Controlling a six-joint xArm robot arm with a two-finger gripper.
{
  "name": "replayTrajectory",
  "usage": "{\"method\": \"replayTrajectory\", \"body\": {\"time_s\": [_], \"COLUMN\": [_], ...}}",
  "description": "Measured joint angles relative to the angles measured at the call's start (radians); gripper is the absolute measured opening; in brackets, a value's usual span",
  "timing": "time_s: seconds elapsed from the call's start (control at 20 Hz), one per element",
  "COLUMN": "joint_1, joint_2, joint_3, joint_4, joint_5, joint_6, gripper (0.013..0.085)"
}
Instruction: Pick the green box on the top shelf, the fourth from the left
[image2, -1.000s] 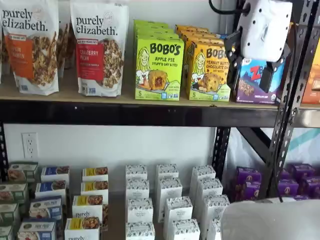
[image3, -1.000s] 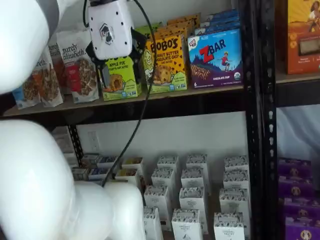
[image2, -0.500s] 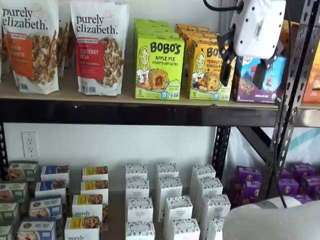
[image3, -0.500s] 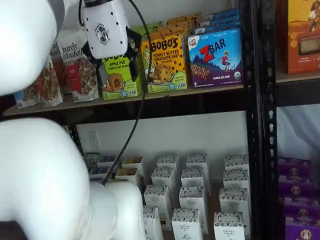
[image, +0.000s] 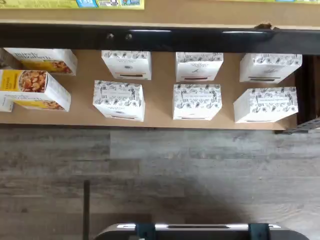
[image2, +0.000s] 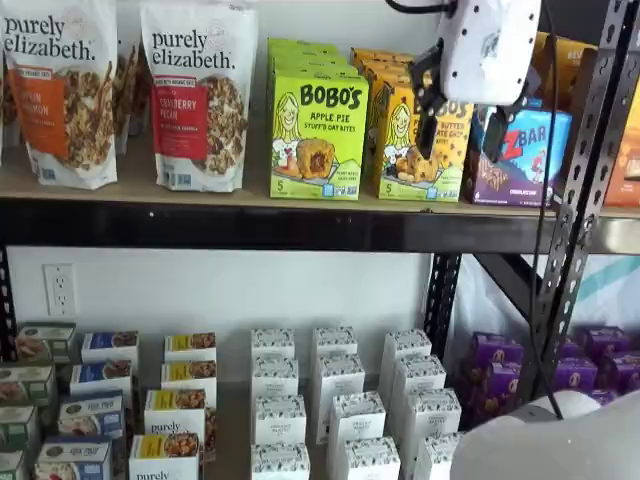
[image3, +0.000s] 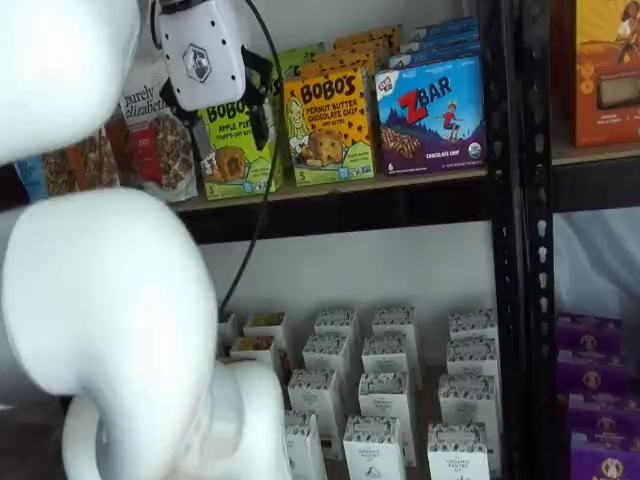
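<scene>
The top shelf (image2: 250, 225) crosses the frame's upper half in both shelf views. The green box (image2: 318, 135) stands on it at upper centre. The gripper (image2: 457, 128) hangs upper right, jaws spread, empty.

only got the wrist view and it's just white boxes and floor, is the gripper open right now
Observer: Yes, open. Both shelf views show a plain gap between the gripper's black fingers, with nothing held.
Operator: has it reached the green box
Observer: No. It hangs level with the top shelf's row, and the green box stands untouched, clear of the fingers.
Operator: anything crowding that box
Observer: A yellow-orange Bobo's box stands close against one side; a granola pouch stands on the other.
</scene>
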Motion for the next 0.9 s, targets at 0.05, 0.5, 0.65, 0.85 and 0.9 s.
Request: {"method": "replayTrajectory", "body": {"time_s": [0.05,0.5,0.65,0.85,0.9], "joint_1": [0.002,0.059,0.069,0.087,0.093], "joint_2": [0.008,0.057,0.076,0.111,0.112], "joint_3": [-0.004,-0.028,-0.04,-0.067,-0.066], "joint_4": [0.005,0.002,0.01,0.004,-0.002], "joint_5": [-0.007,-0.083,-0.104,-0.112,-0.126], "joint_6": [0.004,0.06,0.07,0.087,0.092], "gripper": [0.085,0.085,0.085,0.085,0.085]}}
